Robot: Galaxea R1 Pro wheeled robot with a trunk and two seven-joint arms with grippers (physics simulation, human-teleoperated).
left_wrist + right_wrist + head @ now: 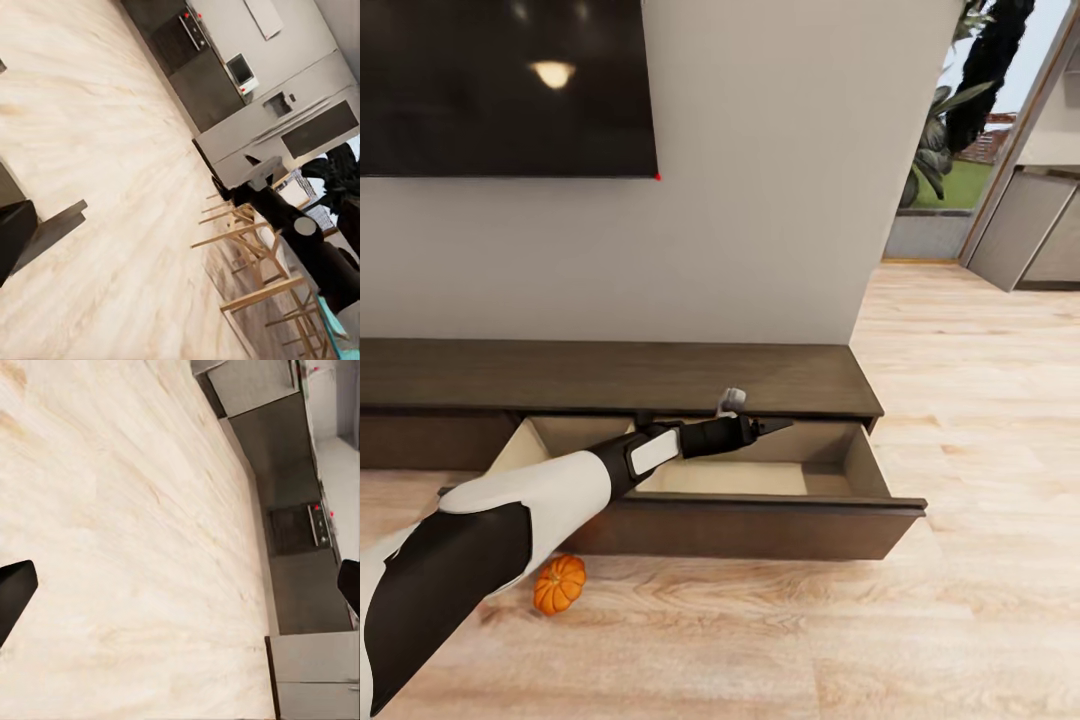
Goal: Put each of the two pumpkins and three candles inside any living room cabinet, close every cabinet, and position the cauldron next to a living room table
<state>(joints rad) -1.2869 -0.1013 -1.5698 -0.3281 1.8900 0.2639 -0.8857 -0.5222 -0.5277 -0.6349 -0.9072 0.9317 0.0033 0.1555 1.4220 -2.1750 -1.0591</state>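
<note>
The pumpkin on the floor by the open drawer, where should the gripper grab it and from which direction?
Grip the pumpkin across its round ribbed body, coming straight down from above. It sits upright on the floor close to the drawer front, so a sideways approach looks cramped.

No text, label, brand, number or sign can be read on any surface in these views; all markings are too small or blurred.

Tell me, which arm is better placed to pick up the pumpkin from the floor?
Left, probably. The left gripper reaches over the open drawer, and the pumpkin lies on the floor beside that arm, in front of the same drawer.
</note>
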